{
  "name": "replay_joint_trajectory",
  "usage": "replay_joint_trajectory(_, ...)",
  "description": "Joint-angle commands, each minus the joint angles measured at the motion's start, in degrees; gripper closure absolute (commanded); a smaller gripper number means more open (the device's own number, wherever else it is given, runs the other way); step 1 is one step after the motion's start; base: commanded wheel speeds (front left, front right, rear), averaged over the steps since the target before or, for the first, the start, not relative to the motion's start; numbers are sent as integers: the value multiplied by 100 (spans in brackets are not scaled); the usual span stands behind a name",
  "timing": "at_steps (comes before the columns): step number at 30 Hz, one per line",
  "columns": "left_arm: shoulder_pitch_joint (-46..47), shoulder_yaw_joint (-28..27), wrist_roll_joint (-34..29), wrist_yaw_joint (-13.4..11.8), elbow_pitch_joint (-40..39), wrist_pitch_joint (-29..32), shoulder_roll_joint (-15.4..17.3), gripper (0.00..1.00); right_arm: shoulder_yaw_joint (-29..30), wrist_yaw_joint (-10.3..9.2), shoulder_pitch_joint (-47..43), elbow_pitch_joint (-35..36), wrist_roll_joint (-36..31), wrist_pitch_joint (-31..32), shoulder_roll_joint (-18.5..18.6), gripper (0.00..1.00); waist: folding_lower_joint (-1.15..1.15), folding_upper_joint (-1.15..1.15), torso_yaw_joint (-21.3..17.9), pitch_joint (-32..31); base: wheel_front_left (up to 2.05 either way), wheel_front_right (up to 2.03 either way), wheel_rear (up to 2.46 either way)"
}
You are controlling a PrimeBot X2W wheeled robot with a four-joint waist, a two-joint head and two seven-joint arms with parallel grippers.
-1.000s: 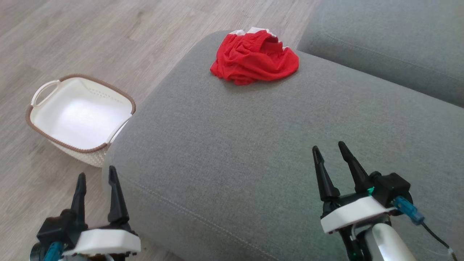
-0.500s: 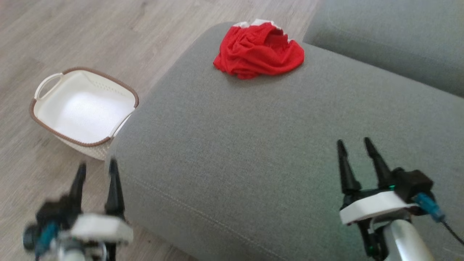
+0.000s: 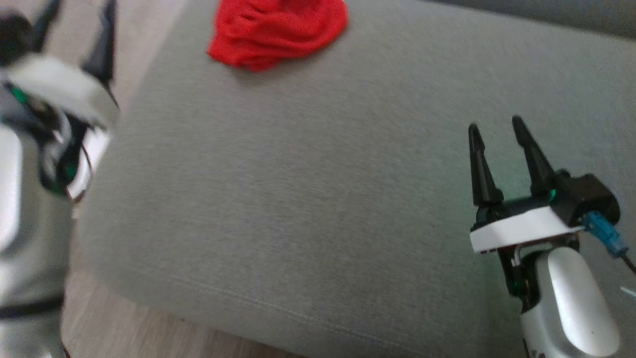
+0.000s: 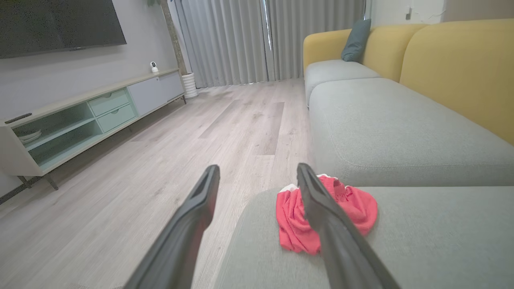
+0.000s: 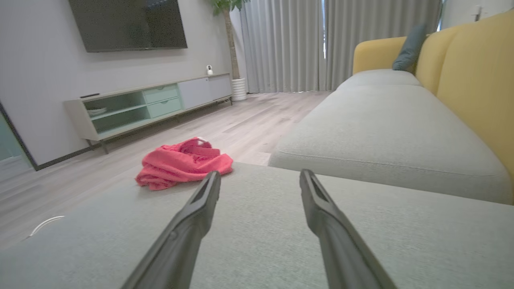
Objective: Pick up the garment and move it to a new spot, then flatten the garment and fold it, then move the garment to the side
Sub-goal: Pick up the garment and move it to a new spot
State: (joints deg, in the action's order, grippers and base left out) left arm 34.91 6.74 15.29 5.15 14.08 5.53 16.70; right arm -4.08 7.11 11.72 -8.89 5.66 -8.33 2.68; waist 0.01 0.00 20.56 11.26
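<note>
Red garment (image 4: 349,204) crumpled on sofa cushion (image 3: 298,199), ahead of left gripper (image 4: 258,168), slightly right of its line. Right gripper (image 3: 495,124) farther off, garment ahead-left. Both jaws apart, empty. Heap's long axis probably crosswise; folds unclear.

At four o'clock in the head view, our right tool (image 3: 494,124) has two long black fingers (image 3: 481,169) tapering to points, rooted in a black block (image 3: 591,196) over a white collar (image 3: 521,231). A green light (image 3: 550,194) glows at their root. A blue connector (image 3: 603,238) with a dark cable (image 3: 627,261) juts from the block at three o'clock. Our forearm (image 3: 571,303) is rounded, glossy silver. At ten o'clock our left tool (image 3: 77,10), blurred, shows the same white collar and silver shell, crossed by a dark band (image 3: 30,308).
</note>
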Motion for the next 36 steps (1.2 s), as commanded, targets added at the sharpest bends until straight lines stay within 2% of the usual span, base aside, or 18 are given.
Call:
replay_joint_trajectory(1, 541, -184, -10, 23, -88, 73, 322, 0, -167, 37, 218, 248, -58, 19, 20, 0, -1, 0, -659, 654, 0, 0, 0)
replay_joint_trajectory(9, 2184, 121, 48, 159, 1353, 755, 538, 0, -446, 37, 507, 795, -161, 150, 20, 0, -1, 0, -1635, 1539, 0, 0, 0)
replay_joint_trajectory(17, 2983, 375, 149, 210, 2165, 1370, 789, 0, -742, 37, 567, 1561, -208, 263, 20, 0, -1, 0, -2147, 2118, 0, 0, 0)
replay_joint_trajectory(21, 3156, 368, 87, 138, 2414, 1544, 997, 0, -760, 37, 497, 1824, -184, 270, 20, 0, -1, 0, -2311, 2244, 0, 0, 0)
replay_joint_trajectory(30, 3380, 357, -231, -433, 2706, 1634, 1370, 0, -692, 37, 417, 1881, -144, 217, 20, 0, -1, 0, -2412, 2231, 0, 0, 0)
replay_joint_trajectory(35, 3310, 365, -184, -481, 2874, 1846, 1412, 0, -724, 37, 417, 1846, -113, 214, 20, 0, -1, 0, -2416, 2194, 0, 0, 0)
replay_joint_trajectory(36, 3287, 363, -168, -479, 2891, 1858, 1421, 14, -722, 37, 420, 1839, -112, 214, 20, 0, -1, 0, -2417, 2185, 0, 0, 0)
